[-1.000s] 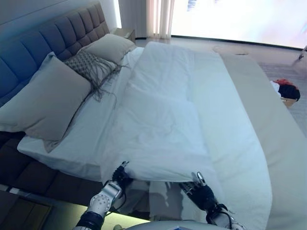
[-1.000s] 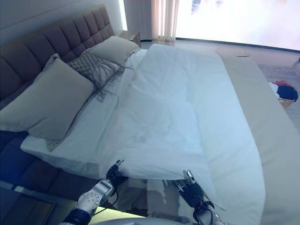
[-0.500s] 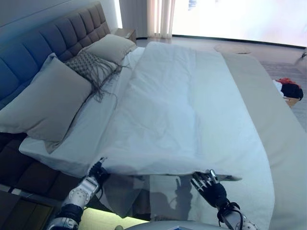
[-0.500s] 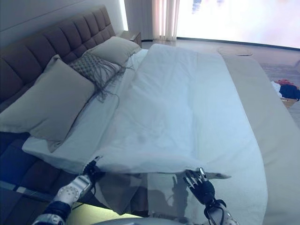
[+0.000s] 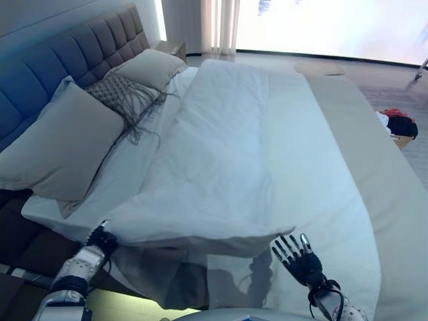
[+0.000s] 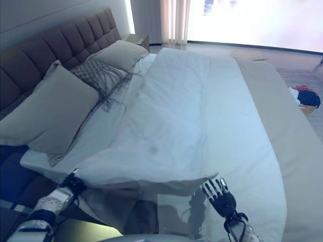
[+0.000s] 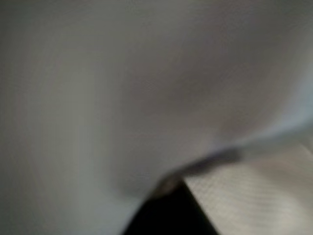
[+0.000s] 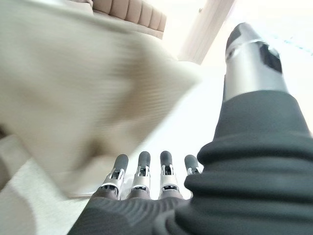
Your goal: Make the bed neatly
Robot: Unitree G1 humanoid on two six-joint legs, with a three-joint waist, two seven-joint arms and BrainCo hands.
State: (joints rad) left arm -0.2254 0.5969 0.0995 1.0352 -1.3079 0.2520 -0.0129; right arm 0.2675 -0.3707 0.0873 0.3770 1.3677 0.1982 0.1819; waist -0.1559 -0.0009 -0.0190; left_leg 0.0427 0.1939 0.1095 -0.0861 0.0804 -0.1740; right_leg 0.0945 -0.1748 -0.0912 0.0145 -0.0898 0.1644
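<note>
A white duvet (image 5: pixel 234 154) lies along the middle of the bed, and its near edge hangs raised above the sheet (image 5: pixel 348 261). My left hand (image 5: pixel 100 239) is at the duvet's near left corner, low by the mattress edge, with its fingers closed on the cloth. White cloth (image 7: pixel 98 98) fills the left wrist view and hides that hand there. My right hand (image 5: pixel 299 257) is below the duvet's near right corner, apart from it and open. In the right wrist view its fingers (image 8: pixel 142 176) are straight, with the duvet's edge (image 8: pixel 73 98) hanging past them.
A large beige pillow (image 5: pixel 63 144), a fringed cushion (image 5: pixel 120 90) and a second pillow (image 5: pixel 150 67) lean on the tufted headboard (image 5: pixel 60 60). A beige cover (image 5: pixel 394 187) runs down the bed's right side. A basket of clothes (image 5: pixel 401 127) stands on the floor beyond it.
My left hand has carried the duvet's corner to the left, spreading the near edge toward the pillows. My right hand has stayed open.
</note>
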